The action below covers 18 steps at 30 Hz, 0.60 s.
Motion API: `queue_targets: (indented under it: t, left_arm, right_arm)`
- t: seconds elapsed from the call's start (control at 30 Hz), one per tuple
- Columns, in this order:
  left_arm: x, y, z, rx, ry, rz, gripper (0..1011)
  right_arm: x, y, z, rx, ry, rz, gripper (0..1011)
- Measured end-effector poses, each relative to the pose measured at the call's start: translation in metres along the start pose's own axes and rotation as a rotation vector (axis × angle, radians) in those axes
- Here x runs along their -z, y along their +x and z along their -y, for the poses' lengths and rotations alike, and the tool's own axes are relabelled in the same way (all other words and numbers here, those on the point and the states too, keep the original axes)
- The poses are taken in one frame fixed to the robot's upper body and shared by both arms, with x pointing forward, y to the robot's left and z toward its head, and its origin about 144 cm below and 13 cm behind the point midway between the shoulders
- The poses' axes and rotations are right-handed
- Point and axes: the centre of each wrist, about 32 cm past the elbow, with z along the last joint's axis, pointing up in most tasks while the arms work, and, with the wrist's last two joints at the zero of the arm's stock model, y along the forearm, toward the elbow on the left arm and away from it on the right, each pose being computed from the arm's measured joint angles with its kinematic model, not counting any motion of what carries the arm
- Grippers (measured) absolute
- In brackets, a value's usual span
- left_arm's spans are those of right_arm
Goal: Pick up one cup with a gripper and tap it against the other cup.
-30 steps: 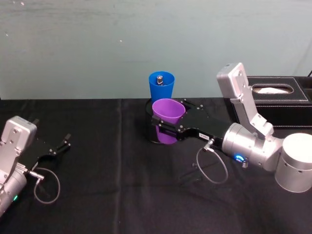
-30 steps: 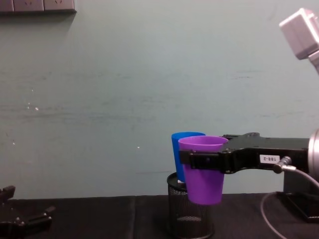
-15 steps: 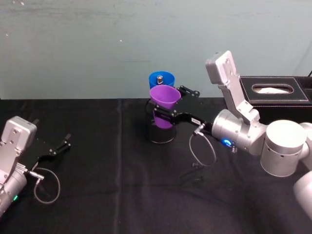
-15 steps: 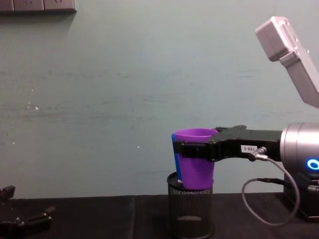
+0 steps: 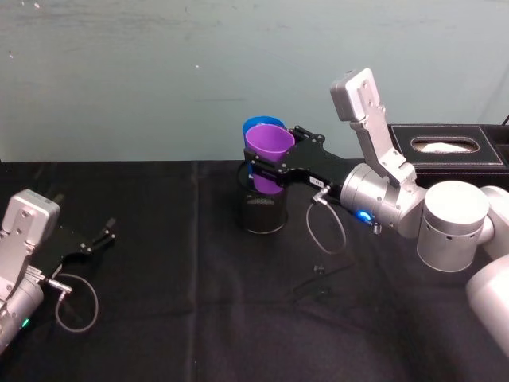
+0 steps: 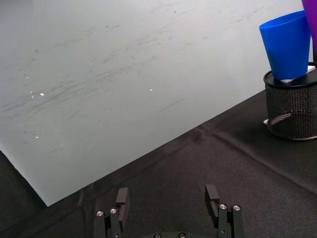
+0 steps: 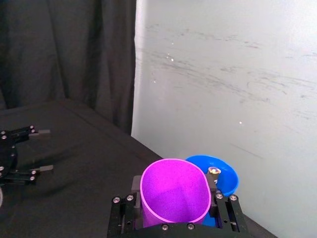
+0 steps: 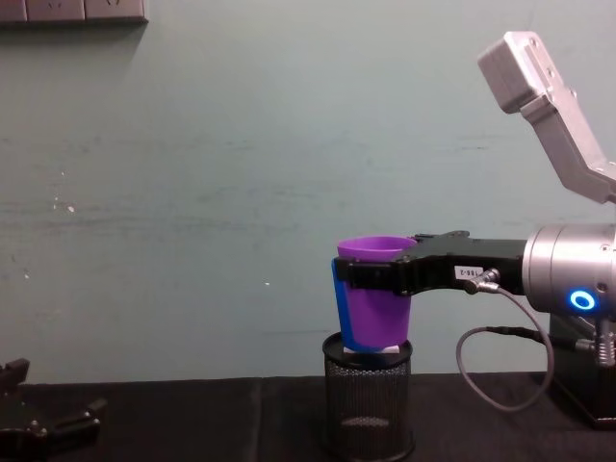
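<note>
We work over a black cloth-covered table [image 5: 159,302], and the silver cylindrical right arm [image 5: 445,231] reaches in from about 3 o'clock toward the far middle at 12 o'clock. A black leather-look tissue box [image 5: 455,146] sits at 2 o'clock, well clear of the action. At 12 o'clock stands a black wire-mesh pen holder [image 8: 368,409], and the bright blue tapered plastic tumbler [image 6: 287,44] rests upright on top of it. The purple tapered plastic tumbler [image 8: 375,306] is in the air, upright, on the blue one's 5 o'clock side, with the flat black jaws of the right gripper [image 8: 371,276] clasped round it just under the rim. From the right wrist the two rims look to be touching, though we cannot be sure of contact. We judge that this is the tap itself, so the push should be short and sideways. The blue tumbler is perched high on a light holder, and a hard knock could tip both. The grip should be firm and the purple tumbler level, meeting wall to wall rather than rim over rim. The left gripper [image 6: 167,198] lies parked at 8 o'clock with its jaws wide apart. A small metal-tipped object [image 7: 214,171] stands inside the blue tumbler.
</note>
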Motion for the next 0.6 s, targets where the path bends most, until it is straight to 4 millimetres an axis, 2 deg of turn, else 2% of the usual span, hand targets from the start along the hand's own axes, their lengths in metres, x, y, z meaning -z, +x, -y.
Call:
queue_targets:
  t: [0.6]
  left_arm:
    - [0.0, 0.0, 0.0, 0.0, 0.0, 0.0, 1000]
  right_arm:
    - [-0.0042, 0.0077, -0.0101, 0.022, 0.003, 0.007, 732]
